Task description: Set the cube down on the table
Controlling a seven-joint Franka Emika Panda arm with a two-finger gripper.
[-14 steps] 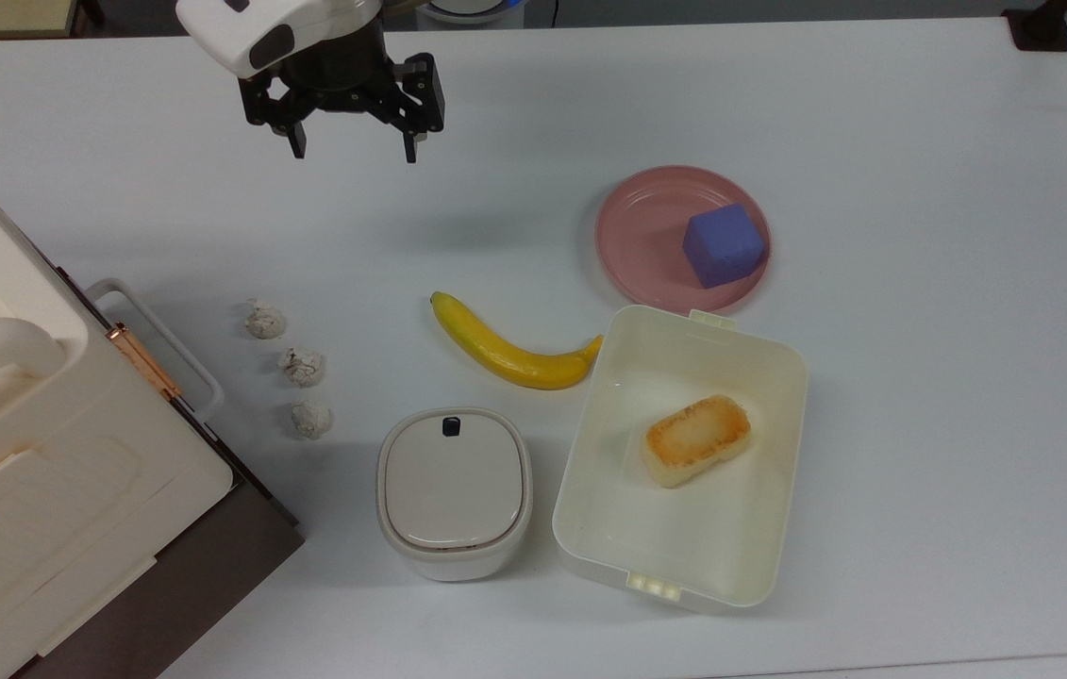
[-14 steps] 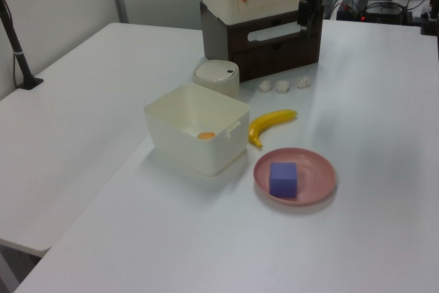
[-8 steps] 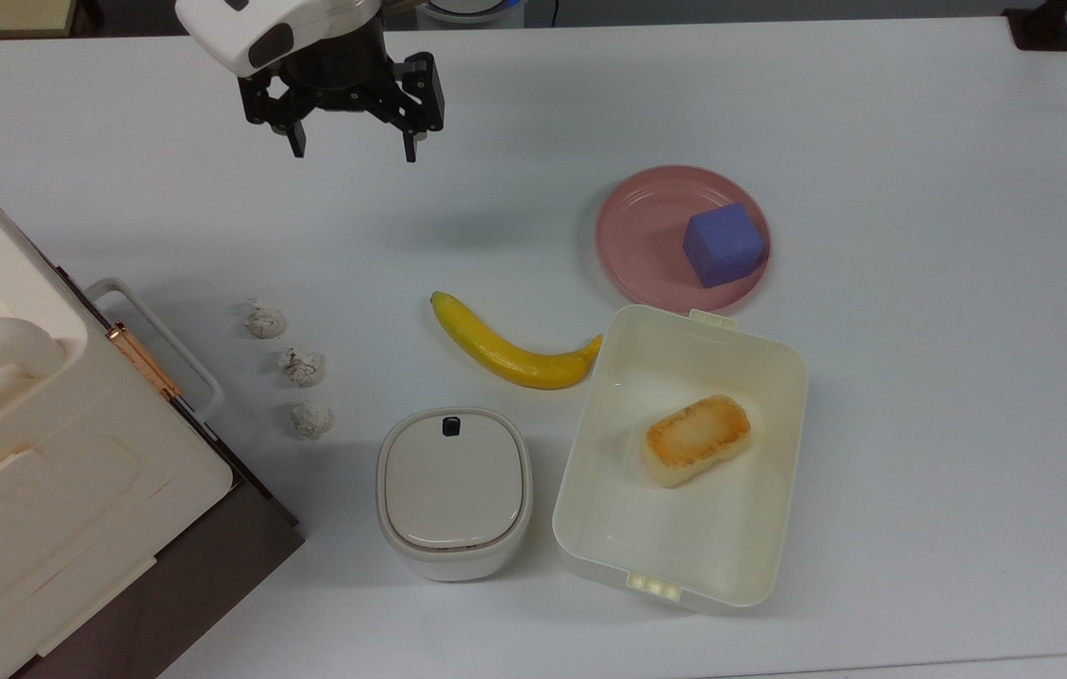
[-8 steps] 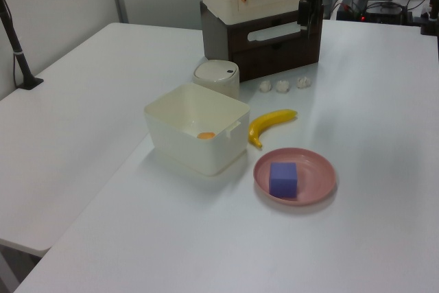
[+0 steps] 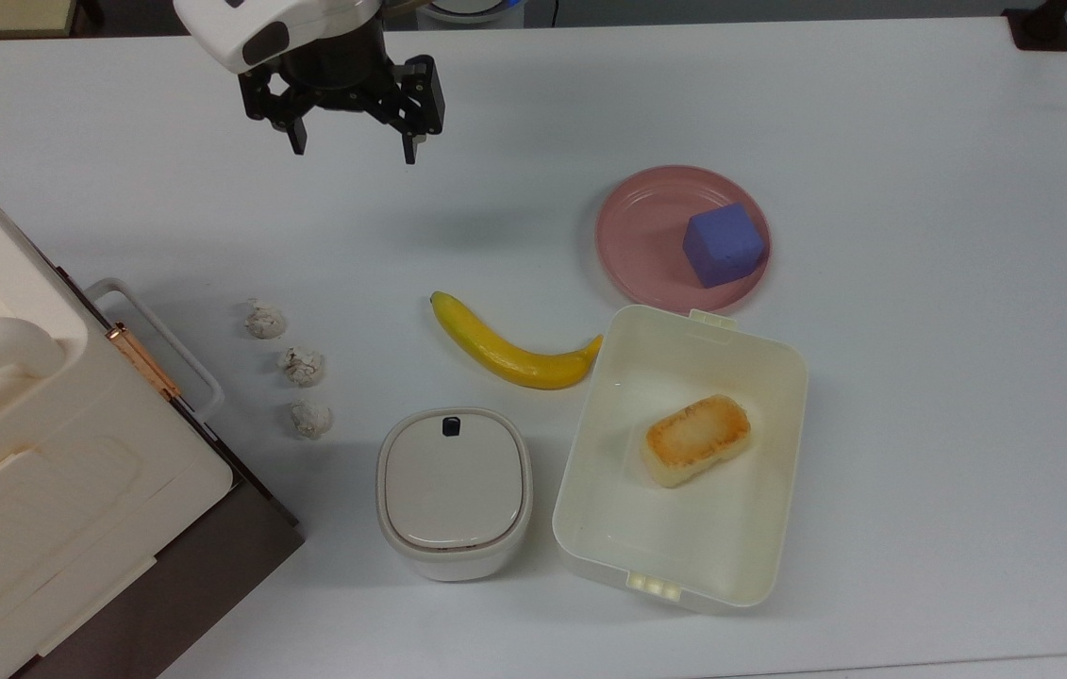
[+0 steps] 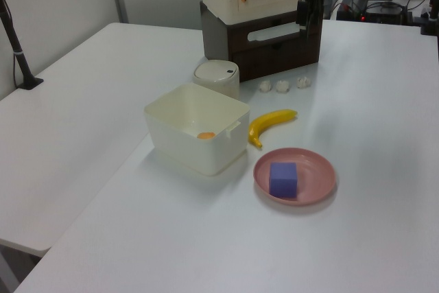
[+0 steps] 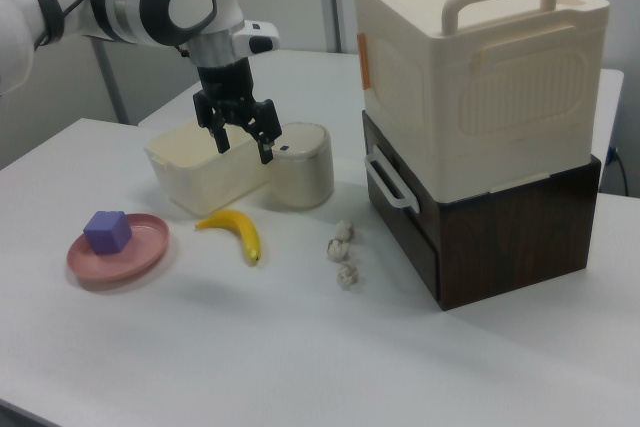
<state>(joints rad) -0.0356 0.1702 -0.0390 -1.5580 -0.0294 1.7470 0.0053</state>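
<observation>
Cube (image 5: 725, 245) sits on pink plate (image 5: 646, 236), a little off the plate's centre. Tub (image 5: 759, 377) just beside plate, banana (image 5: 509, 349) nearby. White table (image 5: 920, 283) plain, smooth. Gripper (image 5: 351, 149) hangs well apart from plate, fingers spread, holding nothing.

Cube (image 5: 724, 245): matt, foam-like. Plate (image 5: 637, 236): smooth pink plastic, slight sheen. Tub (image 5: 759, 396): glossy cream plastic. Table (image 5: 920, 377): smooth white, low sheen. Banana (image 5: 509, 349): smooth, glossy. Cabinet base (image 7: 500, 237): dark wood grain. Gripper (image 5: 354, 148): matt black.
</observation>
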